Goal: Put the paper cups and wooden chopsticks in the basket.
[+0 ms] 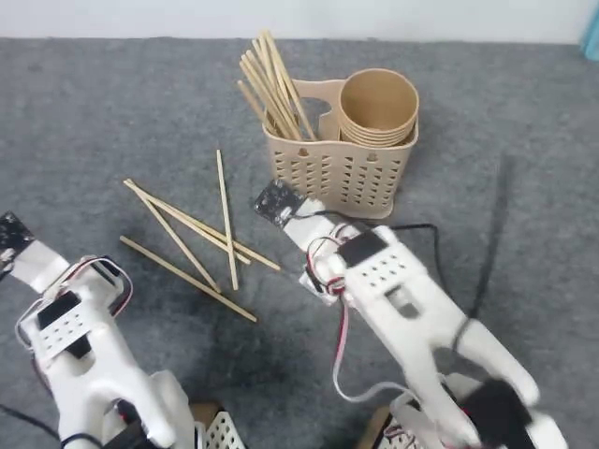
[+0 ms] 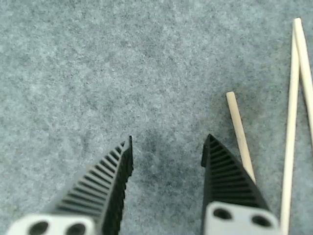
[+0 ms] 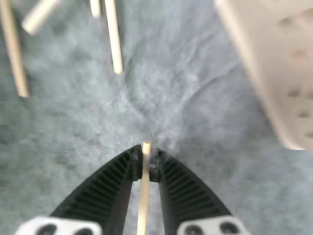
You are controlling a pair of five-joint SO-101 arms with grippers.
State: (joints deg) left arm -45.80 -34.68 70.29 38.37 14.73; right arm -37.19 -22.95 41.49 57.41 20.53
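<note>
A beige slotted basket (image 1: 337, 173) stands at the back of the grey carpet. Stacked paper cups (image 1: 378, 108) sit in one compartment and several wooden chopsticks (image 1: 276, 89) lean in the other. More loose chopsticks (image 1: 192, 234) lie crossed on the carpet left of the basket. My right gripper (image 3: 146, 149) is shut on a single chopstick (image 3: 143, 196), low over the carpet just in front of the basket (image 3: 274, 63). My left gripper (image 2: 169, 138) is open above bare carpet, with a chopstick's end (image 2: 238, 129) just beside one finger.
The right arm's white body (image 1: 402, 299) stretches from the front edge toward the basket, and the left arm (image 1: 75, 337) sits at the front left. A black cable (image 1: 491, 243) runs across the carpet on the right.
</note>
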